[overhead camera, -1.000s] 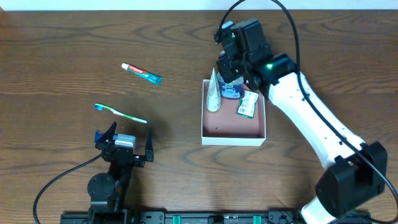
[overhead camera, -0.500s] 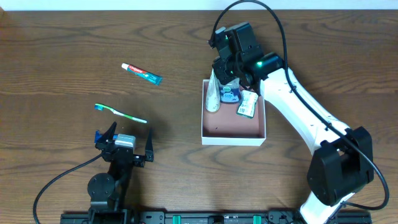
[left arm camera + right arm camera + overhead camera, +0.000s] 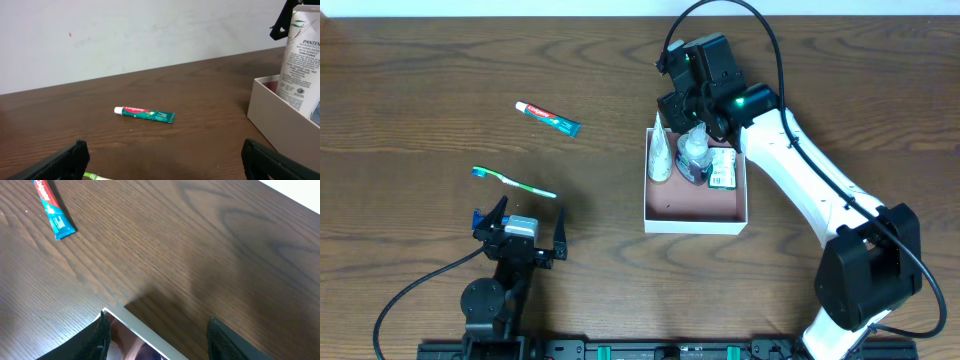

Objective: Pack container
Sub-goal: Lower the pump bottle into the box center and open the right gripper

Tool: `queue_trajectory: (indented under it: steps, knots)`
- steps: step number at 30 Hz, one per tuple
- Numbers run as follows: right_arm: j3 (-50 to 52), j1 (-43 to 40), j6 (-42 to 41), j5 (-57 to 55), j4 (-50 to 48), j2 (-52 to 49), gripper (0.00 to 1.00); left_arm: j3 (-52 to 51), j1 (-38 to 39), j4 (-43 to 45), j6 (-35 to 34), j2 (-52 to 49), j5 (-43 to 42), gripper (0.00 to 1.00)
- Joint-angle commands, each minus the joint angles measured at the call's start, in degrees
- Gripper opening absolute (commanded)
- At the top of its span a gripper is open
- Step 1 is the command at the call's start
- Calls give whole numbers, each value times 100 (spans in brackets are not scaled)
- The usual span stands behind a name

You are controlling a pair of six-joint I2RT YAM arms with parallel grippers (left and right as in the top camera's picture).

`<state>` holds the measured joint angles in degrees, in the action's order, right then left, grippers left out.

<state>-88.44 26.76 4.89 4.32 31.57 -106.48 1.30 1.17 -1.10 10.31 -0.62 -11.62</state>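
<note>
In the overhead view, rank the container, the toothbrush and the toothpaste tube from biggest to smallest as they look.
1. container: clearly largest.
2. toothbrush: longer than the tube, but thinner.
3. toothpaste tube: shorter, but thicker.
The last two look close in overall size, so their order is unsure.

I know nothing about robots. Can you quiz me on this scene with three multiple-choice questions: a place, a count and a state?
1. Where is the toothpaste relative to the container?
A) inside it
B) outside it, on the table
C) balanced on its wall

2. How many toiletries lie outside the container?
A) none
B) three
C) five

3. The left fingers are:
A) open and empty
B) shut on a comb
C) shut on a sponge

Answers:
1 B, it lies on bare wood, apart from the box.
2 B, the toothpaste, the toothbrush and the blue item partly hidden by the left gripper.
3 A, they stand wide apart with nothing between them.
</note>
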Motion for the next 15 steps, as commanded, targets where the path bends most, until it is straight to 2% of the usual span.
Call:
queue_trajectory:
  steps: [1,6,11,15]
  knots:
    - [-74,-72,55,22,-13,33,60,-107,-28,-181,-48,28,-61,98]
    - [-87,-72,20,24,120,284,62,-107,-28,-181,-48,28,-61,98]
    - [-90,-72,-402,26,455,1060,68,-107,-28,-181,-48,28,-61,98]
    - [-90,-55,-828,26,1075,1576,66,-107,-28,-181,-48,28,-61,98]
